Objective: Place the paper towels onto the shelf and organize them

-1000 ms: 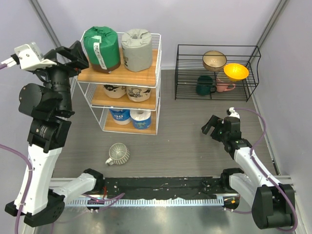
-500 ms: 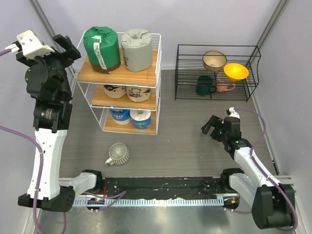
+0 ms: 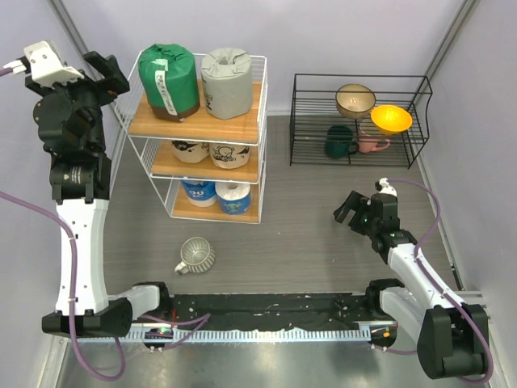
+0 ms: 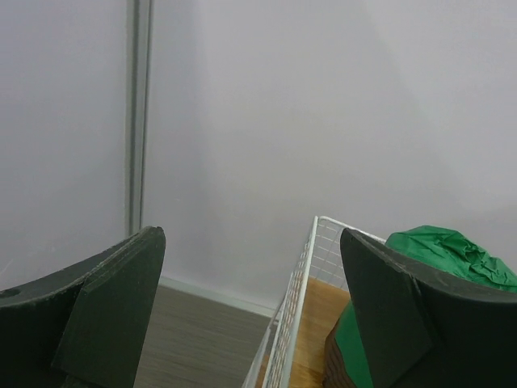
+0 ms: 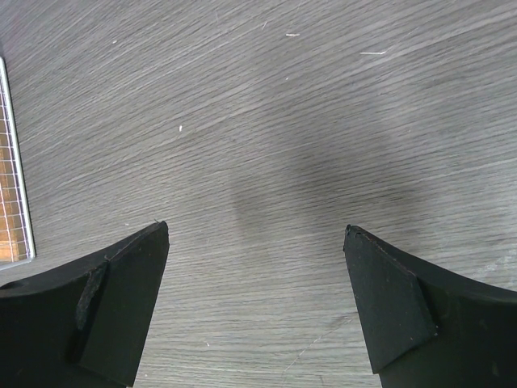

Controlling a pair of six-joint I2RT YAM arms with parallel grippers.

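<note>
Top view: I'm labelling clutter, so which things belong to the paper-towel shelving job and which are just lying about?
Job: white shelf; green roll, grey roll, tan rolls, blue-and-white rolls.
Lying about: ribbed mug; black rack holding gold bowl, orange bowl, green mug, pink mug.

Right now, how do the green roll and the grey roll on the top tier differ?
The green roll is bright green with a white label strip; the grey roll is pale grey with small print. The green roll stands at the left end of the top board, the grey roll to its right. Both stand upright, side by side.
</note>
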